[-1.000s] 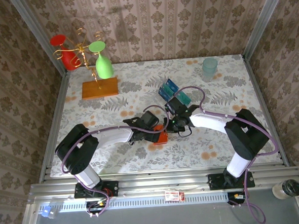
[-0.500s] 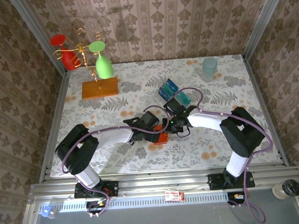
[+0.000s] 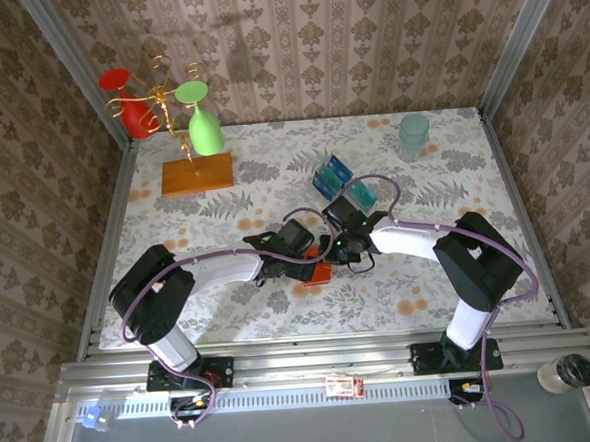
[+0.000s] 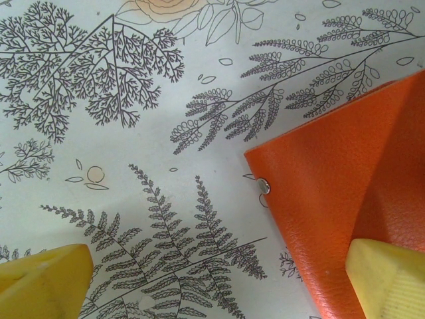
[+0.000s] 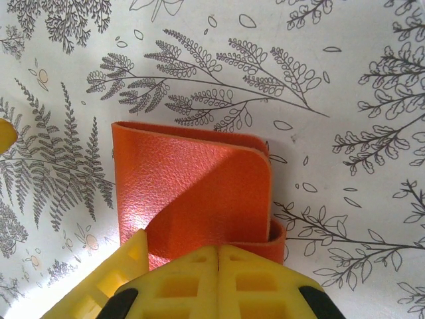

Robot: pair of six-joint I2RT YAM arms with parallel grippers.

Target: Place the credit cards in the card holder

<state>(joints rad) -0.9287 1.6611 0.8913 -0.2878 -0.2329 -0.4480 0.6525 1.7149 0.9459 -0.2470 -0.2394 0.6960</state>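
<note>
The orange-red card holder (image 3: 319, 273) lies folded on the fern-patterned cloth at mid-table, between the two arms. My left gripper (image 3: 311, 264) is open and straddles its left side; one yellow fingertip (image 4: 388, 279) rests on the orange leather (image 4: 339, 193), the other (image 4: 43, 279) stands over bare cloth. My right gripper (image 5: 219, 279) is shut, its joined tips against the holder's near edge (image 5: 192, 193), where a flap curls up on the right. Dark blue credit cards (image 3: 329, 174) and a teal one (image 3: 362, 190) stand behind the right wrist.
A wooden slab (image 3: 197, 174) carrying a gold rack with a red and a green glass stands at the back left. A teal cup (image 3: 414, 134) sits at the back right. Metal rails border the cloth on the left, right and front.
The right arm has shifted slightly left, bringing its shut gripper closer over the card holder. The left arm has not moved.
</note>
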